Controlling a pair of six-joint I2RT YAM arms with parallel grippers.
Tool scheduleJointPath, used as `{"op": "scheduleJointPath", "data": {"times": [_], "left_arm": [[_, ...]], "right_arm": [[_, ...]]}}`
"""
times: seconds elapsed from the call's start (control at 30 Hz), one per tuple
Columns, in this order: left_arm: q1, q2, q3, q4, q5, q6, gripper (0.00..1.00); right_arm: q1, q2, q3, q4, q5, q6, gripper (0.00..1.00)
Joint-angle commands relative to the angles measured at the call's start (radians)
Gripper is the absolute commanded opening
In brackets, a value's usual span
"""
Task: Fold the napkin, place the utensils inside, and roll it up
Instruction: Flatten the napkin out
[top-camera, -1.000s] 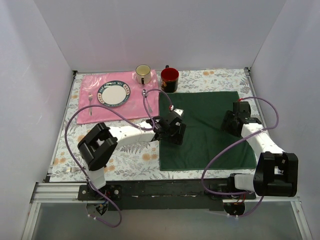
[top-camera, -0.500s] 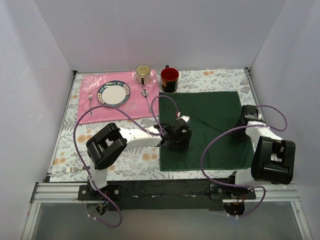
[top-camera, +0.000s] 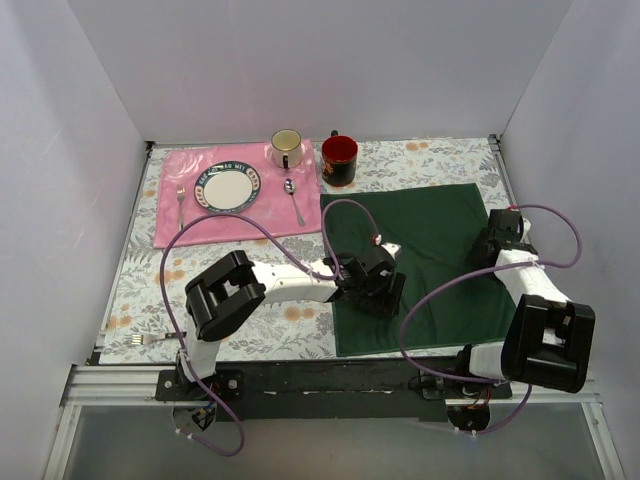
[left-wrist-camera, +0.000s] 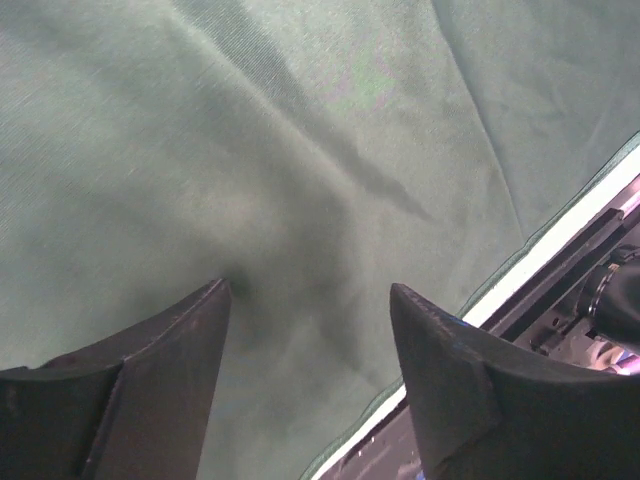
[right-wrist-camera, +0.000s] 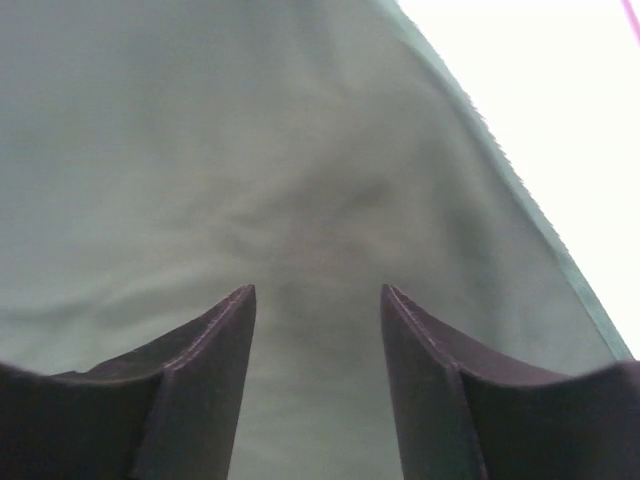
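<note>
- Toward the table's (top-camera: 135, 290) near edge, the napkin (top-camera: 440, 230) is sliding, unfolded
- Left gripper (left-wrist-camera: 310, 290) and right gripper (right-wrist-camera: 318, 292), jaws apart, empty, are dragging it flat

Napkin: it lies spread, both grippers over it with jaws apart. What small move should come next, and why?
Probably lift the left gripper off the cloth and move it to the utensils. The napkin lies flat, not yet folded; the left gripper and right gripper each have open fingers down at the fabric, a wrinkle between them, so the left one is free to fetch a utensil.

Napkin (top-camera: 440, 215) dark green; placemat (top-camera: 200, 228) pink; tablecloth (top-camera: 430, 158) floral, blooms seemingly orange.
</note>
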Motion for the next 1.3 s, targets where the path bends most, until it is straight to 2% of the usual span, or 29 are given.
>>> {"op": "scheduleJointPath", "data": {"times": [0.0,0.1,0.17,0.2,0.23,0.27,0.33,0.57,0.83,0.93,1.13,1.27], "left_arm": [[0.001,-0.122,0.059,-0.071,-0.085,0.018,0.68],[0.011,-0.164,0.091,-0.111,-0.113,0.021,0.71],[0.016,-0.202,0.099,-0.124,-0.120,0.021,0.71],[0.018,-0.216,0.097,-0.134,-0.133,0.021,0.72],[0.019,-0.232,0.096,-0.141,-0.140,0.019,0.72],[0.024,-0.265,0.093,-0.147,-0.146,0.018,0.73],[0.030,-0.305,0.081,-0.170,-0.169,0.012,0.76],[0.119,-0.490,0.007,-0.199,-0.199,0.013,0.79],[0.238,-0.665,-0.057,-0.273,-0.219,0.010,0.83],[0.316,-0.710,-0.074,-0.297,-0.225,0.035,0.90],[0.456,-0.753,-0.094,-0.392,-0.226,0.053,0.93],[0.492,-0.791,-0.111,-0.404,-0.219,0.055,0.94]], "right_arm": [[0.103,0.014,0.133,0.084,-0.051,-0.080,0.63],[0.120,0.140,0.256,0.080,-0.093,-0.079,0.64],[0.123,0.232,0.340,0.075,-0.105,-0.073,0.60],[0.124,0.260,0.362,0.075,-0.110,-0.071,0.58],[0.124,0.288,0.386,0.075,-0.110,-0.070,0.48],[0.127,0.340,0.425,0.077,-0.111,-0.073,0.44],[0.130,0.392,0.471,0.052,-0.087,-0.074,0.41],[0.133,0.573,0.581,0.021,-0.027,-0.083,0.42],[0.129,0.690,0.660,-0.054,0.093,-0.060,0.43],[0.118,0.720,0.673,-0.071,0.113,-0.045,0.43],[0.083,0.788,0.722,-0.095,0.131,-0.037,0.43],[0.087,0.786,0.749,-0.094,0.093,-0.059,0.44]]}}
